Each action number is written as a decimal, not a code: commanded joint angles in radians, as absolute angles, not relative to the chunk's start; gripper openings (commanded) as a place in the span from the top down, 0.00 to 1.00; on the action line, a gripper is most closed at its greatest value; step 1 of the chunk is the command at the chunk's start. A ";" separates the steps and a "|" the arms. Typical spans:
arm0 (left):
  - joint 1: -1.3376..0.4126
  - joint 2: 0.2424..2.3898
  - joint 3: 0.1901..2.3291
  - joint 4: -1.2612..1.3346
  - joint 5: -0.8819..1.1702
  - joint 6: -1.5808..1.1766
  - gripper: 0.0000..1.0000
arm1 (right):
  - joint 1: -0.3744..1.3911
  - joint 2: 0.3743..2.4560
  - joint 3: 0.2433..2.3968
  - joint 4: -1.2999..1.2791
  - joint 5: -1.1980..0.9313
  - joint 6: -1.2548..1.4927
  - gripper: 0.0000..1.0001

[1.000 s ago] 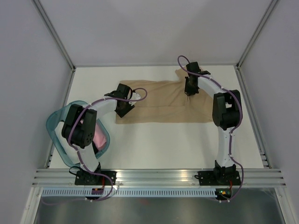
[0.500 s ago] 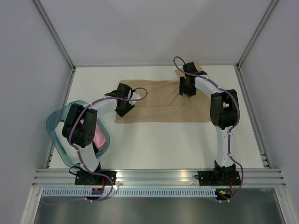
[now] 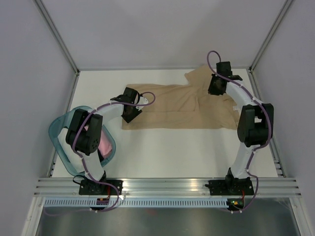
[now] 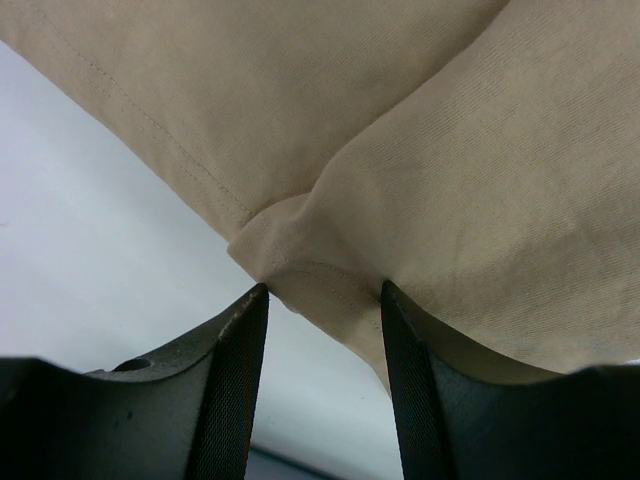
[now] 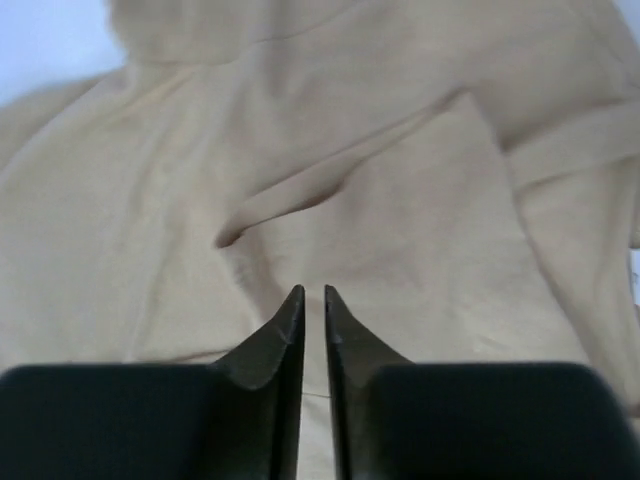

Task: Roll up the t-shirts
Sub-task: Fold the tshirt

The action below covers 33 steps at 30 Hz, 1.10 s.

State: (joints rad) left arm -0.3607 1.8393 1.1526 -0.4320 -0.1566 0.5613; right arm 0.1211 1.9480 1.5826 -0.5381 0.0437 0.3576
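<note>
A tan t-shirt (image 3: pixel 172 108) lies spread flat across the far half of the white table (image 3: pixel 172 152). My left gripper (image 3: pixel 129 116) sits at the shirt's near-left edge. In the left wrist view its jaws (image 4: pixel 322 295) stand open, and a folded hem corner of the tan t-shirt (image 4: pixel 450 150) lies at their tips without being pinched. My right gripper (image 3: pixel 215 90) hovers over the shirt's far-right part, near the sleeve. In the right wrist view that gripper (image 5: pixel 313 292) has its jaws a narrow slit apart with nothing between them, above the wrinkled tan t-shirt (image 5: pixel 400 200).
A translucent teal basket (image 3: pixel 56 132) stands at the left edge of the table beside my left arm, with a pink t-shirt bundle (image 3: pixel 104 145) inside. Grey walls and metal frame posts (image 3: pixel 266 118) close in the table on three sides.
My right gripper let go of the cloth and moved right and farther back. The shirt's right end now lies spread further right. The left arm has not moved.
</note>
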 commanded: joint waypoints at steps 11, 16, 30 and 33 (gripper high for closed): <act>-0.362 1.885 1.157 -0.433 -0.161 0.515 0.45 | 0.008 2.216 1.735 -0.550 0.069 0.432 1.00; -0.362 1.888 1.155 -0.431 -0.163 0.525 0.45 | -0.040 2.301 1.859 -0.613 0.094 0.423 1.00; -0.362 1.836 1.195 -0.440 -0.092 0.520 0.44 | -0.083 1.702 1.356 -0.726 0.269 0.485 0.44; -0.367 1.816 1.207 -0.457 -0.081 0.520 0.44 | -0.136 1.609 1.172 -0.680 0.241 0.502 0.44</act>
